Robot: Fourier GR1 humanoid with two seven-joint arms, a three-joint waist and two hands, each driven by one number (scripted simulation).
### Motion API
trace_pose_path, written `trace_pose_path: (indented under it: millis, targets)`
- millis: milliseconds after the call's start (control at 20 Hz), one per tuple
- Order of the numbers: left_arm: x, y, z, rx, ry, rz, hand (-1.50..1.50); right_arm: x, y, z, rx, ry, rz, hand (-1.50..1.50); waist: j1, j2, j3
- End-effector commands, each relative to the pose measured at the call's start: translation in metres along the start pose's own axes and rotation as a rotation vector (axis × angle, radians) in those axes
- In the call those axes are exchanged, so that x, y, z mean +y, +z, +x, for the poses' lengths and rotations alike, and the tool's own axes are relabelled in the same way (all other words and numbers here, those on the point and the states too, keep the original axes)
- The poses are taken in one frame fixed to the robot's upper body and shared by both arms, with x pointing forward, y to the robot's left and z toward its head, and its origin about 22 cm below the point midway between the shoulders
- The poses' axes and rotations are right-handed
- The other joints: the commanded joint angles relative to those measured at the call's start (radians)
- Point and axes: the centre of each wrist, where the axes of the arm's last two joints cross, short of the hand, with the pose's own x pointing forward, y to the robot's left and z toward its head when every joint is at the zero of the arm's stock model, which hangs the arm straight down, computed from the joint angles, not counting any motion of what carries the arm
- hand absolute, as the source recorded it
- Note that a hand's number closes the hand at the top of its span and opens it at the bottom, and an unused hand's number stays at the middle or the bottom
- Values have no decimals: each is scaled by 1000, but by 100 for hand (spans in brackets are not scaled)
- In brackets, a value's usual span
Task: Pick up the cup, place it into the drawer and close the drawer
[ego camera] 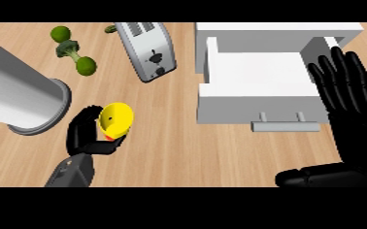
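Note:
A yellow cup (116,119) with a red marking stands about upright, its mouth turned up toward me. My left hand (84,136) is curled round it at the lower left of the wooden counter. The white drawer (215,85) stands pulled open at the right, its inside bare, with a grey handle (285,124) on its front. My right hand (342,89) rests open with fingers up at the right edge, beside the drawer's right side.
A silver toaster (148,50) lies at the top centre. Broccoli (68,48) and two green limes (86,66) sit at the top left. A large grey pot (28,97) stands at the left edge, just beside my left hand.

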Motion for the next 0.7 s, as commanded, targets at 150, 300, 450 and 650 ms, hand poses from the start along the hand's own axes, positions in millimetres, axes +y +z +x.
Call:
trace_pose_path:
  millis: [150,300,450,650]
  targets:
    - [-28,-21,15,-142,105,-125,150,-1,0,9,-4,-5,-14,-150,8,-4,1]
    - [-45,-24,33,-135,85,-203,150,-15,-3,7,20,12,-26,-150,16,-5,1]
    - [-67,-43,63,-146,98,-260,150,0,1,12,14,0,-24,-150,18,-8,1]
    - [-98,-85,102,-157,138,-287,150,-5,-3,20,21,-10,8,-150,10,-5,1]
